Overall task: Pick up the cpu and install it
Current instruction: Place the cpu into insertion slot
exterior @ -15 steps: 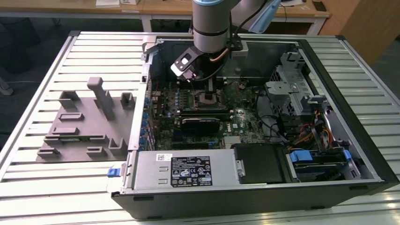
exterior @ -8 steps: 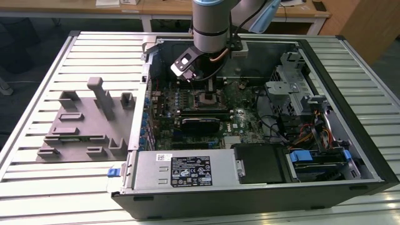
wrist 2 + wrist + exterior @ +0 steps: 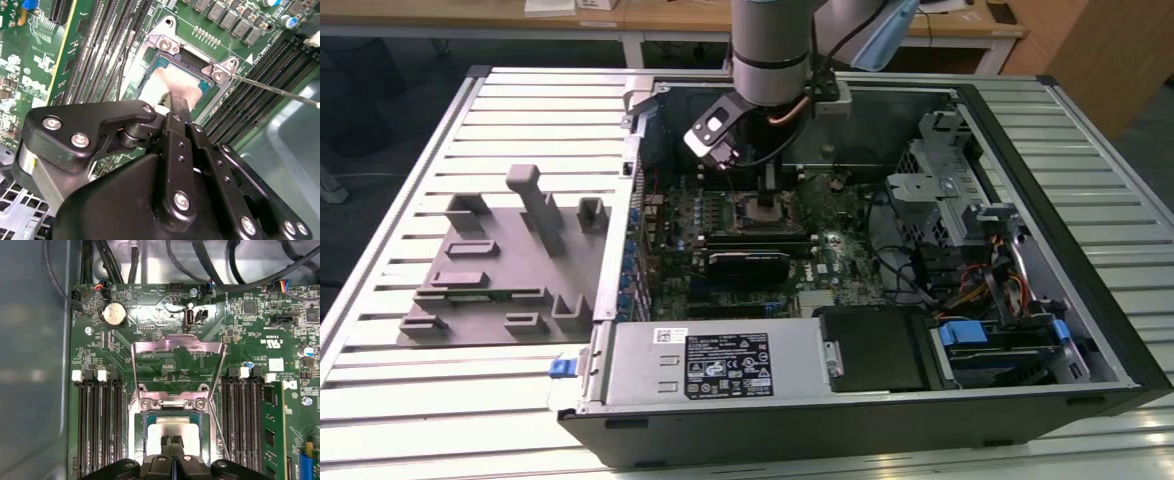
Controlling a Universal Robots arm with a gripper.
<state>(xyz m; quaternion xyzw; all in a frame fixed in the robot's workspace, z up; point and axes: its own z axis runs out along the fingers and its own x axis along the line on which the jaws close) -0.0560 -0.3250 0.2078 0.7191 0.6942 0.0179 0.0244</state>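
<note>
cpu (image 3: 172,430) looks seated in the socket (image 3: 150,404) already, load plate (image 3: 175,343) still flipped up, jaws pinched together right over it.

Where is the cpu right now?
In both wrist views the cpu lies in the motherboard socket, between the memory slots, directly under the claw.

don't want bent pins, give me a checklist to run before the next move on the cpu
1. cpu lies inside the socket: ok
2. cpu flat and turned the right way: cannot tell
3. load plate stands up off the cpu: ok
4. lever unlatched: ok
5. hand shut, tips over the cpu's top: ok
</note>
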